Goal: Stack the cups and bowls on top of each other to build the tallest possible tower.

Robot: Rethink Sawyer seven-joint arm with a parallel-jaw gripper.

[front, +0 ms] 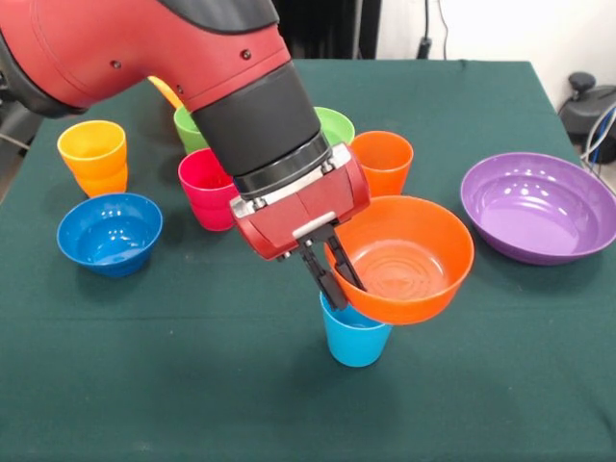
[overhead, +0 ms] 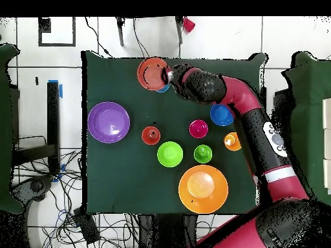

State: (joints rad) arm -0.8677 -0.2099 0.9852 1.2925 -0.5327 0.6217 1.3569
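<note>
Gripper (front: 335, 279) is clamped on the rim of the orange bowl (front: 404, 258), 1 finger inside the wall, 1 outside, at the bowl's edge nearest the arm. Bowl hangs mouth up, tipped a bit, directly over the light blue cup (front: 354, 335); its underside looks to be touching or just above the cup's rim, can't tell which. Overhead view agrees: bowl (overhead: 154, 73) covers nearly all of the cup, only a sliver of blue (overhead: 164, 88) peeping out on the gripper (overhead: 169, 77) side.

That's what the next move turns on, imo: bowl centre sits slightly off the cup's axis, away from the jaws, so it wants a small nudge back toward the arm before letting go, else it may tip off a narrow base.

Rest still single on the cloth: purple bowl (front: 539, 205), blue bowl (front: 109, 232), magenta cup (front: 207, 188), orange cup (front: 382, 160), yellow-orange cup (front: 92, 157). So 1 tier going on, early days.
</note>
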